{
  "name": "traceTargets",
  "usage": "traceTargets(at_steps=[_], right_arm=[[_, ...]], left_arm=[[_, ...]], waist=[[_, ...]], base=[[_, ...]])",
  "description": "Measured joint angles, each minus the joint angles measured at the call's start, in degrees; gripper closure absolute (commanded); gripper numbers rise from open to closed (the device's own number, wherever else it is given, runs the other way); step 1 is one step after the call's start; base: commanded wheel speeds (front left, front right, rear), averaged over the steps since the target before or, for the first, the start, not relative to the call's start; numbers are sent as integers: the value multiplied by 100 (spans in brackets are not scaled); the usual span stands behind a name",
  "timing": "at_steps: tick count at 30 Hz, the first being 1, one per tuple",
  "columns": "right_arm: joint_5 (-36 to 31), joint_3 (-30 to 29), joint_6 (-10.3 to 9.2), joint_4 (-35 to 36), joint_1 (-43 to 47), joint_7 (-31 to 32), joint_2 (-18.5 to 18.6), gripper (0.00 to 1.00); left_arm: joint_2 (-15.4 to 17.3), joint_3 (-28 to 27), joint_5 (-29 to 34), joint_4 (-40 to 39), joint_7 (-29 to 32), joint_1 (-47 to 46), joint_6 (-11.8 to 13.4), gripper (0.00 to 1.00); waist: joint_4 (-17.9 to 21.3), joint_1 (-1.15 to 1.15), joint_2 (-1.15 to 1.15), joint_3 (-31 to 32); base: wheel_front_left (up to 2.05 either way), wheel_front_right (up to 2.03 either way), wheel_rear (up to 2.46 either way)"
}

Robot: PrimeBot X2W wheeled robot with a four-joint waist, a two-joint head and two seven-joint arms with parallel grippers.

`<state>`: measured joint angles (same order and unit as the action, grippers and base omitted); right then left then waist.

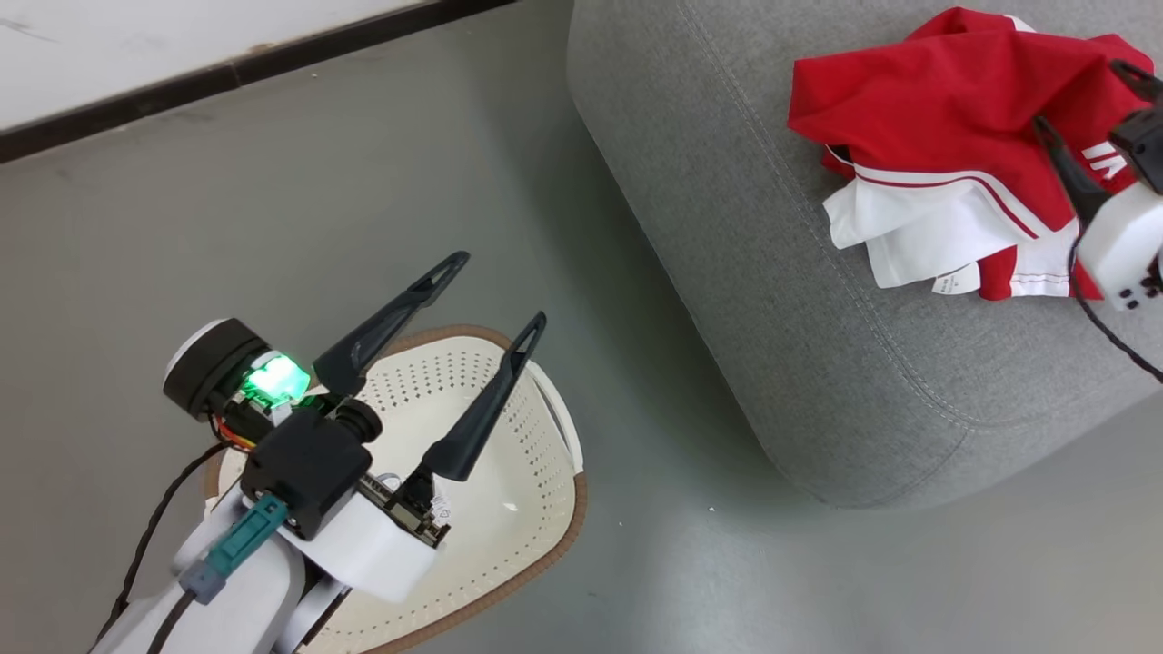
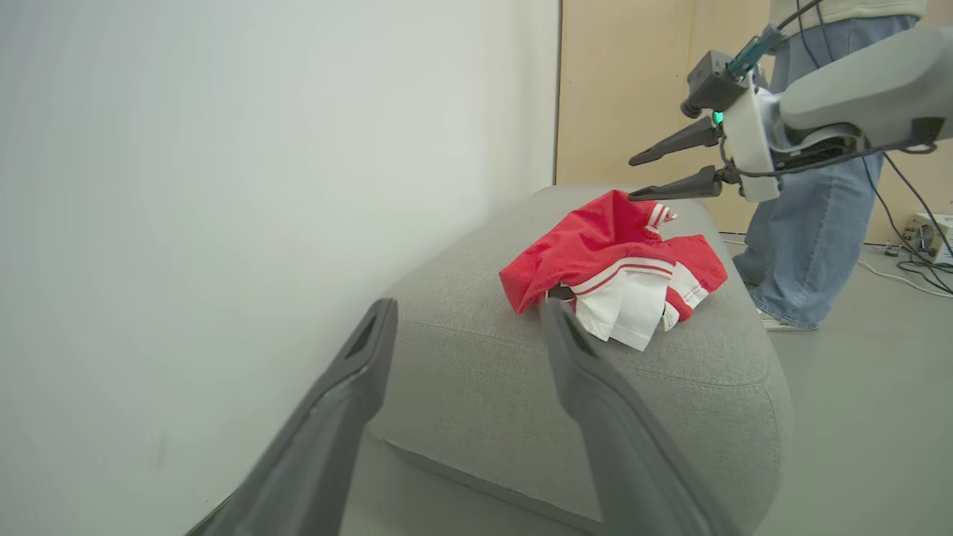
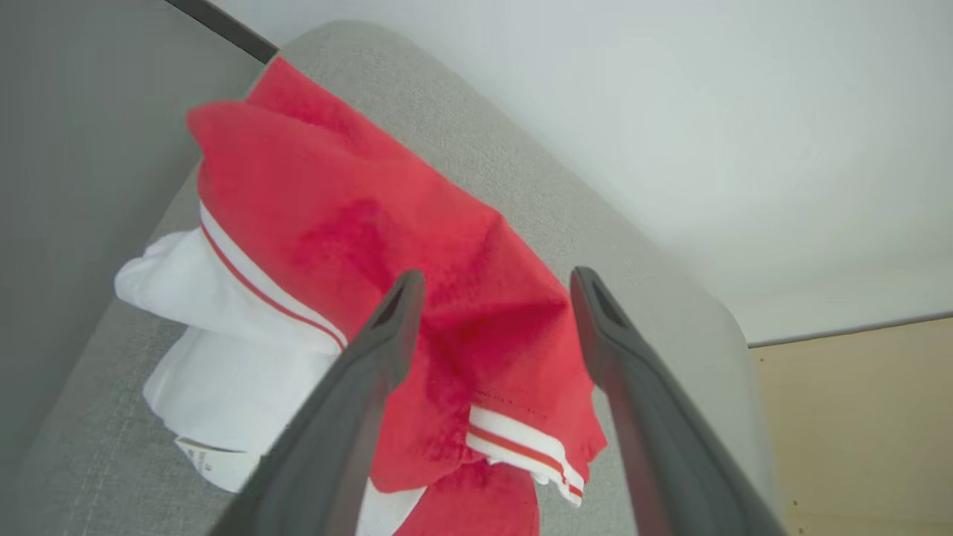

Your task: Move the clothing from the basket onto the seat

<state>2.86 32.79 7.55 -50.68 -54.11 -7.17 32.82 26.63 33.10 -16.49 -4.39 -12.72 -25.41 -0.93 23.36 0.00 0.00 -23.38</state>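
Head view: the left gripper [image 1: 501,289] hangs above the basket [image 1: 556,522], jaws spread wide, grasping nothing; the basket stands on the grey floor [image 1: 363,182] beside the seat [image 1: 800,363]; the clothing [image 1: 945,118] lies in a crumpled heap on the seat, with the right gripper [image 1: 1077,94] over it, jaws parted

Left wrist view: the red and white heap sits on the seat's top; the right gripper's lower finger is just at the heap's peak, and I cannot tell whether they touch; a person's legs [image 2: 811,223] stand beyond the seat

Right wrist view: the two dark fingers stand apart above the red fabric, released, pinching nothing; a white tag [image 3: 212,461] shows at the heap's edge
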Motion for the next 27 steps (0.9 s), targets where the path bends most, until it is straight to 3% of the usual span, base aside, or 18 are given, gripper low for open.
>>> traceTargets(at_steps=[11, 27], right_arm=[[338, -291, 0, 269, 0, -298, -371, 0], [627, -1337, -1, 365, 386, -552, -1012, 0]], left_arm=[[-159, -313, -146, 350, -80, 311, 377, 0], [-519, -982, -437, 925, -143, 792, 1174, 0]], waist=[[-324, 0, 0, 297], [-918, 0, 0, 769]], base=[[0, 0, 0], [0, 0, 0]])
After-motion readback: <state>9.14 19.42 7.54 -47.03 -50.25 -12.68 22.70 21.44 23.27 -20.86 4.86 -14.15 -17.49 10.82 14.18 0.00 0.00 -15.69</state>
